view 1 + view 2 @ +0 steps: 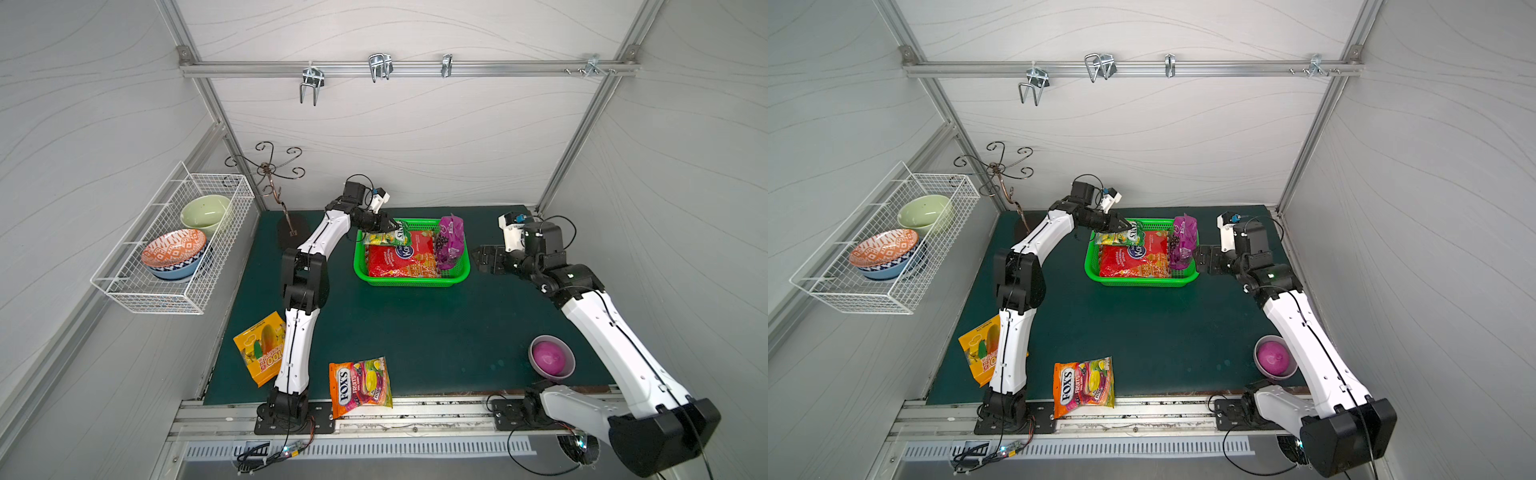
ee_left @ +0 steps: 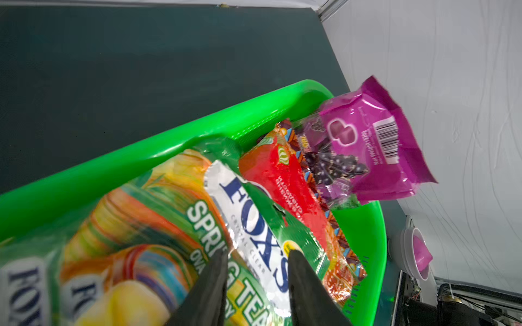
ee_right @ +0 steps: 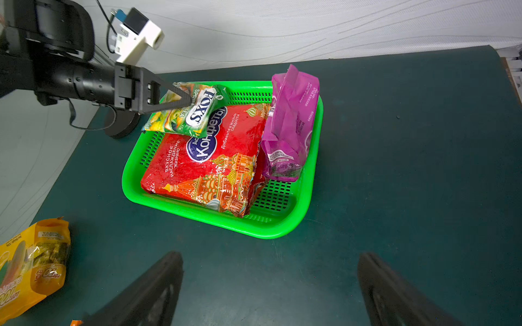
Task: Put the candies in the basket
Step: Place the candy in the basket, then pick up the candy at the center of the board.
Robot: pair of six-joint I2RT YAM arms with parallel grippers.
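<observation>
The green basket [image 1: 411, 283] stands at the back middle of the dark mat. In it lie a big red bag [image 1: 401, 259] and a purple grape bag [image 1: 451, 241] leaning on its right wall. My left gripper [image 1: 395, 226] [image 2: 258, 251] is over the basket's far left corner, jaws closed in on a green FOX'S bag [image 1: 386, 238] [image 3: 195, 113] that overhangs the rim. My right gripper [image 1: 478, 257] [image 3: 271, 254] hovers wide open just right of the basket, holding nothing. A yellow-orange bag [image 1: 259, 347] and an orange FOX'S bag [image 1: 359, 384] lie at the front left.
A purple-lined bowl [image 1: 551, 357] sits at the front right beside my right arm. A white wire basket [image 1: 174, 245] with bowls hangs on the left wall. A metal mug tree [image 1: 286, 216] stands at the back left corner. My left arm partly covers the yellow-orange bag.
</observation>
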